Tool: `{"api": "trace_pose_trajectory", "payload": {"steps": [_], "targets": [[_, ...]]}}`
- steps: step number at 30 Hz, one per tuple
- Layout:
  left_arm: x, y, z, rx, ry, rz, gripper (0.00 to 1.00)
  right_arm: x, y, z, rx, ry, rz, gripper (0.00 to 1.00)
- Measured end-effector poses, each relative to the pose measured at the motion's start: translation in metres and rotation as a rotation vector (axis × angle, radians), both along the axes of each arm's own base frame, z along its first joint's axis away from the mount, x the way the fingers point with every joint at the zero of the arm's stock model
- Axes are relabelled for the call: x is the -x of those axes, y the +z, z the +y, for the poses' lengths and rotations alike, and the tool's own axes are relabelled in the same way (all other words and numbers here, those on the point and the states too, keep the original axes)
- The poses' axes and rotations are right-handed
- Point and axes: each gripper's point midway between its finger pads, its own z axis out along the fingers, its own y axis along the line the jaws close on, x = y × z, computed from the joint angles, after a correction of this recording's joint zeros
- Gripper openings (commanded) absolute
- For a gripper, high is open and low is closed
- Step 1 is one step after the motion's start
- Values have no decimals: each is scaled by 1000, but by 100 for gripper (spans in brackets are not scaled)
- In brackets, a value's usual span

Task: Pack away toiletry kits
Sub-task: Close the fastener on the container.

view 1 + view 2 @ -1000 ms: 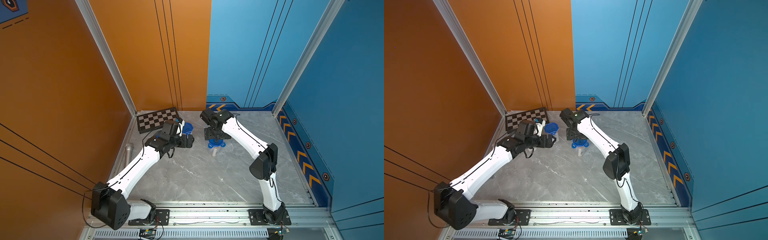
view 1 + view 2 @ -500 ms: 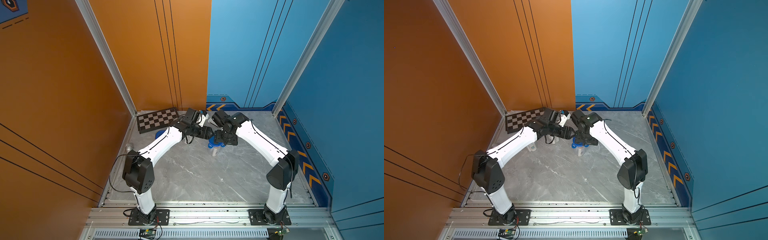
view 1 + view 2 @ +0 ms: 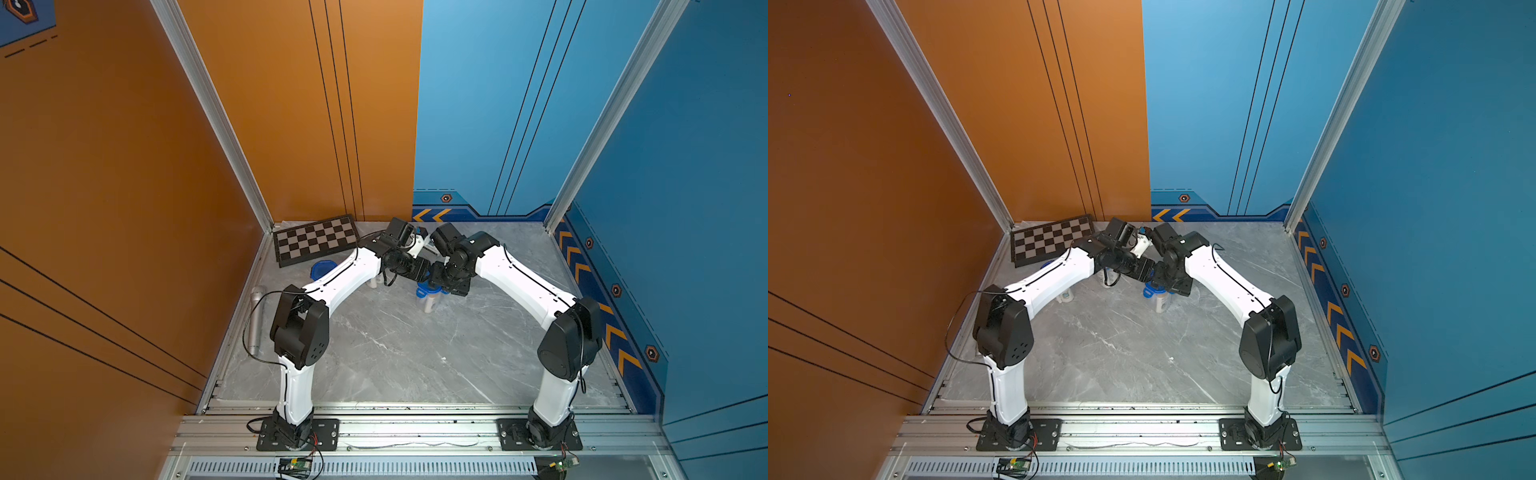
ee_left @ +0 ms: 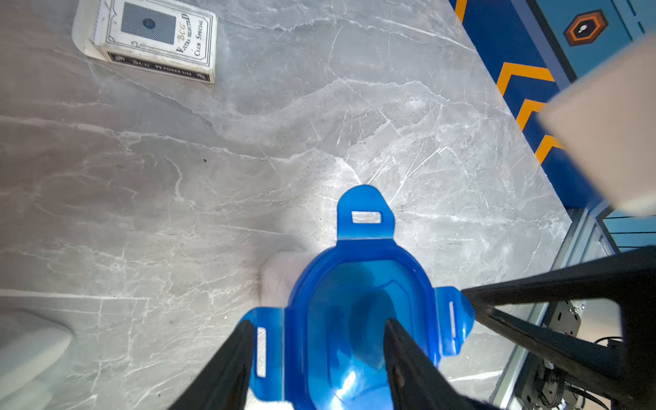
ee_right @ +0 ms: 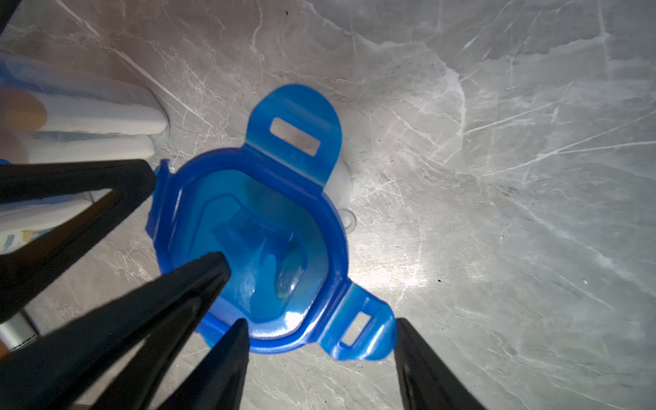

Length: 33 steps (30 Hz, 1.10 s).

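Observation:
A clear cup (image 3: pixel 428 301) capped by a blue clip-tab lid (image 4: pixel 358 305) stands mid-table at the back. Both grippers hang over it, tips facing. My left gripper (image 4: pixel 317 355) is open: one finger sits against the outside of a side tab (image 4: pixel 269 340), the other over the lid's middle. My right gripper (image 5: pixel 323 355) is open too, straddling another tab (image 5: pixel 362 333) with one finger right at its outer edge and a gap on the other side. In the top views the wrists hide most of the lid (image 3: pixel 1152 291). A second cup (image 5: pixel 78 117) holding white tubes stands close by.
A chessboard (image 3: pixel 316 241) leans at the back left, with a loose blue lid (image 3: pixel 322 269) before it. More cups (image 3: pixel 1066 296) stand under the left arm. A grey microphone (image 3: pixel 254 320) lies along the left edge, and a card box (image 4: pixel 149 39) lies beyond the cup.
The left arm has swung from the loose lid over to the lidded cup, meeting the right gripper there. The jaws of both grippers have narrowed.

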Motion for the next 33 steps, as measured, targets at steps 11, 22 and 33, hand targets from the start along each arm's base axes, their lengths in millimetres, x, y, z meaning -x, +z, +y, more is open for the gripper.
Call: {"api": "trace_pose_trajectory", "payload": {"steps": [11,22,33], "targets": [[3,-3,-1,9,-23,15,51,1,-6,-3,-46,-27,3,53],[2,-7,3,54,2,65,50,-4,-8,1,-120,-43,-28,61],[4,-9,2,69,12,93,50,-10,-12,-5,-103,-49,-59,97]]}}
